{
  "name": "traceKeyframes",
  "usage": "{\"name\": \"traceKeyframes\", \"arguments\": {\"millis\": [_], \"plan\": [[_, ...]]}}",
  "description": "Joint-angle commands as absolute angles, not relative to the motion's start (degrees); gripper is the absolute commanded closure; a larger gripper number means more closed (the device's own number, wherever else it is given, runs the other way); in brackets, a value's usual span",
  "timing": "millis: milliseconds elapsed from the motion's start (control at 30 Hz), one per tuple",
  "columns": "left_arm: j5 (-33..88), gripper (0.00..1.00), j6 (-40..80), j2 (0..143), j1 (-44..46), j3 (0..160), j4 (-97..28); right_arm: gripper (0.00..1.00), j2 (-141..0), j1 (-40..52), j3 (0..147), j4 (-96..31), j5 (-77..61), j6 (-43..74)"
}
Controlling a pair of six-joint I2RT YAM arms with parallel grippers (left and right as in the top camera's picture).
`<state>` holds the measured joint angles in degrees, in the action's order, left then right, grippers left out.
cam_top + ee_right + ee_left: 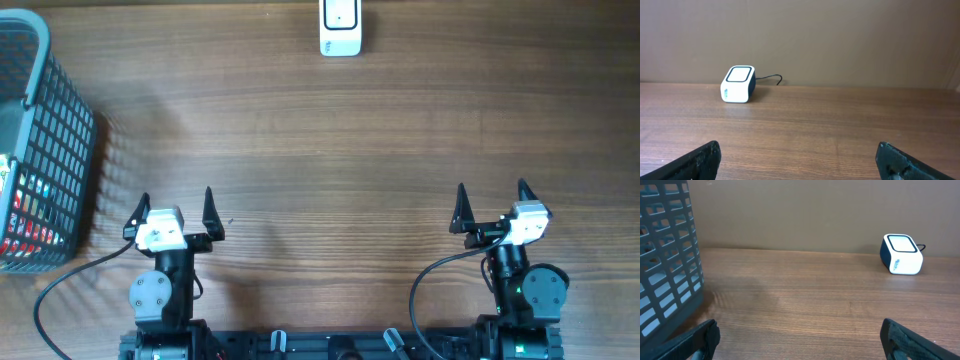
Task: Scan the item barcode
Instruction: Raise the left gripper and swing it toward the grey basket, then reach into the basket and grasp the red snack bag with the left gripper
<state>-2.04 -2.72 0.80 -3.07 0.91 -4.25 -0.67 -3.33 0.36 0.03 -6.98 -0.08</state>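
**Overhead.** Landmark: the basket (62, 140), grey mesh, at the table's (320, 130) left edge and partly out of frame.
- The item (22, 218) is inside the basket. Red and mixed-colour packaging shows through the mesh at the end nearer the robot. I cannot tell its long axis, or whether this is one piece or several.
- Left gripper (176, 197) sits just right of the basket's near corner, not touching it. Its jaws are spread wide and hold nothing.
- Right gripper (492, 188) is well apart from the basket, far to its right. Its jaws are also wide and hold nothing.
- Scanner (340, 28) lies well right of the basket at the table's far edge.
- The left arm is clearly the nearer one to the item, which lies to its left and slightly forward, over the basket wall.

**Left wrist.**
- The basket wall (670, 255) fills the left of the frame.
- The item cannot be made out through the mesh from this view.
- Both fingers (700, 339) show at the bottom corners, far apart.
- The scanner (902, 255) is far right of the basket, near the back wall.

**Right wrist.**
- The basket is not in view, and neither is the item.
- The scanner (738, 84) is ahead and to the left, with its cable (769, 78) trailing right.
- The fingers (700, 160) are wide apart with bare wood between them.

**Count.** One basket, one scanner, one cable, two grippers. The number of items is uncertain.

**Judgement.** The reach into the basket would fall to the left arm, coming from above because the wall blocks a sideways approach.
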Motion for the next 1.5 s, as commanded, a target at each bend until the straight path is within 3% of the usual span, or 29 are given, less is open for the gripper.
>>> {"name": "traceKeyframes", "arguments": {"millis": [0,767,800,900,967,1033,1233,1467], "plan": [[-1.6,0.0,-3.0,0.2,-3.1,0.3,-4.1,0.0,-0.6,-3.7,0.3,0.3,-6.0,0.4],[-0.7,0.0,-2.1,0.2,-3.0,0.3,-2.7,0.0,-0.6,-3.7,0.3,0.3,-6.0,0.4],[3.3,0.0,1.1,0.2,-3.0,0.3,-1.7,0.0,-0.6,-3.7,0.3,0.3,-6.0,0.4],[33.3,0.0,16.5,0.2,-3.0,0.3,-0.8,0.0,-0.6,-3.7,0.3,0.3,-6.0,0.4],[44.9,0.0,18.7,0.2,-3.0,0.3,1.4,0.0,-0.6,-3.7,0.3,0.3,-6.0,0.4],[47.7,0.0,18.8,0.2,-3.0,0.3,3.9,0.0,-0.6,-3.7,0.3,0.3,-6.0,0.4],[54.0,0.0,26.2,0.2,-3.0,1.2,27.2,0.0,-0.6,-3.7,0.3,0.3,-6.0,0.4],[52.7,0.0,21.3,5.5,-6.1,15.2,21.1,0.0,-0.6,-3.7,0.3,0.3,-6.0,0.4]]}}
